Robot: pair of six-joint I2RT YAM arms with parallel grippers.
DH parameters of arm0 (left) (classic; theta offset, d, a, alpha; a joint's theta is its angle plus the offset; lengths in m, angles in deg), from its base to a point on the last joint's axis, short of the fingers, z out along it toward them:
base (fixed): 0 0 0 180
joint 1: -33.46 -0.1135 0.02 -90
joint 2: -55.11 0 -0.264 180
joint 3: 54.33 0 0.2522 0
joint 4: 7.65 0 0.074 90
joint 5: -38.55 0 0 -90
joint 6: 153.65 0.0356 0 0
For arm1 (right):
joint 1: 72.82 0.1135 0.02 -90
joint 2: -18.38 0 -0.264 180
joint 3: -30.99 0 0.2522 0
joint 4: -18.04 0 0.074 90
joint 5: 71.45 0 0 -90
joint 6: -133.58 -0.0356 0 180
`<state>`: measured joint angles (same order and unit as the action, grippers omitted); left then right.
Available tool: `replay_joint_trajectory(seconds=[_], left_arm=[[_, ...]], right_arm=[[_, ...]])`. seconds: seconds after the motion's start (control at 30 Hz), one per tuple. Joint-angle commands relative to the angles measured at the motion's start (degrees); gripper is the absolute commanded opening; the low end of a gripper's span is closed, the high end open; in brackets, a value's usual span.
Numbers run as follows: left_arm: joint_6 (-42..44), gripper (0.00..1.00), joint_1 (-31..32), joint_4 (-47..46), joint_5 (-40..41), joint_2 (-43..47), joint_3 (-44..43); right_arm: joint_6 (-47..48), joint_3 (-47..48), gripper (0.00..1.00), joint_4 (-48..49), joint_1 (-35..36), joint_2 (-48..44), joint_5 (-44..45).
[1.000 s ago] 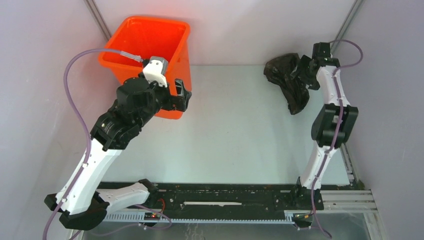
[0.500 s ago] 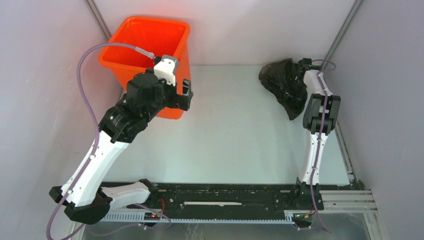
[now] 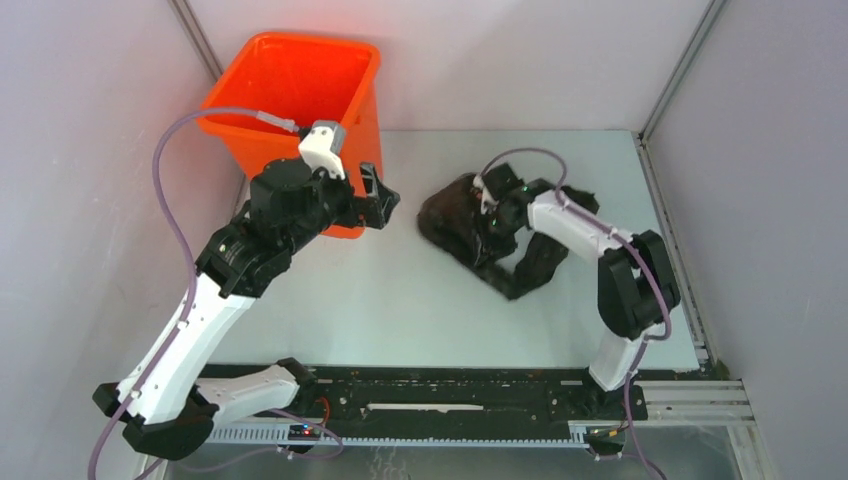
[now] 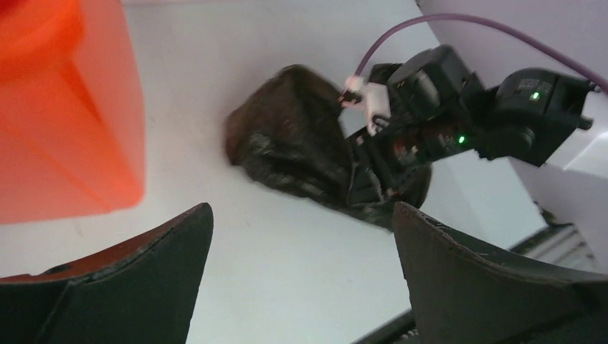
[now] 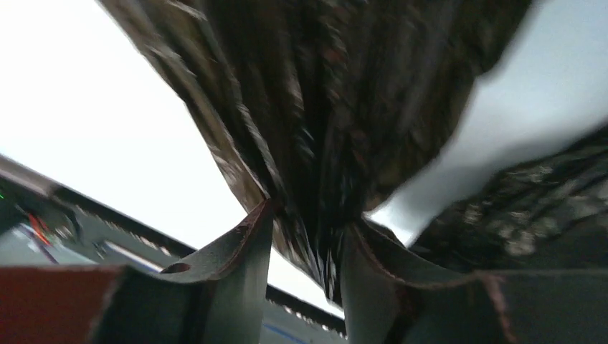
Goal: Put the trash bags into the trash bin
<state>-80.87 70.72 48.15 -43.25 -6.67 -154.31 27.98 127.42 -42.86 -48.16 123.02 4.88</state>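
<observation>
The right fingers (image 5: pixel 244 279) are opening around a gathered fold of the black trash bag (image 5: pixel 323 107). The bag bunches around them at the centre of the top view, low over the white tabletop (image 3: pixel 400 310); whether it touches is unclear. The left fingers (image 4: pixel 143 279) stand wide apart with nothing between them, near the lower right corner of the orange trash bin (image 3: pixel 365 110) in the upper left. Bag and bin are apart.

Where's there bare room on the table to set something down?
Bare: the near strip of table between the black bag and the arm bases, and the far right corner. Crowded: the gap between the orange bin and the bag, where the left gripper hangs open.
</observation>
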Motion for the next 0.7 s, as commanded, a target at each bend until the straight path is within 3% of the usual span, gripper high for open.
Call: replay_joint_trajectory(seconds=[0.0,0.07,0.23,0.43,0.67], left_arm=[[-13.12,1.0,0.24,-5.12,-4.04,5.18,8.62],[-16.85,1.0,0.25,-7.1,-5.07,6.51,12.61],[-21.17,1.0,0.27,-7.81,-8.41,4.35,15.09],[-24.52,1.0,0.25,-7.99,-12.07,-0.87,14.07],[-24.89,1.0,0.27,-6.45,-9.75,2.32,16.28]], right_arm=[[-0.13,-10.72,0.53,2.45,5.02,-7.16,3.92],[-1.78,-12.9,0.65,2.2,7.0,-10.89,3.96],[-6.12,-13.23,0.79,-2.97,6.93,-21.18,4.57],[-11.23,-17.35,0.81,-5.06,1.2,-30.22,13.27],[-18.89,-23.52,0.77,3.45,-11.58,-27.31,9.96]])
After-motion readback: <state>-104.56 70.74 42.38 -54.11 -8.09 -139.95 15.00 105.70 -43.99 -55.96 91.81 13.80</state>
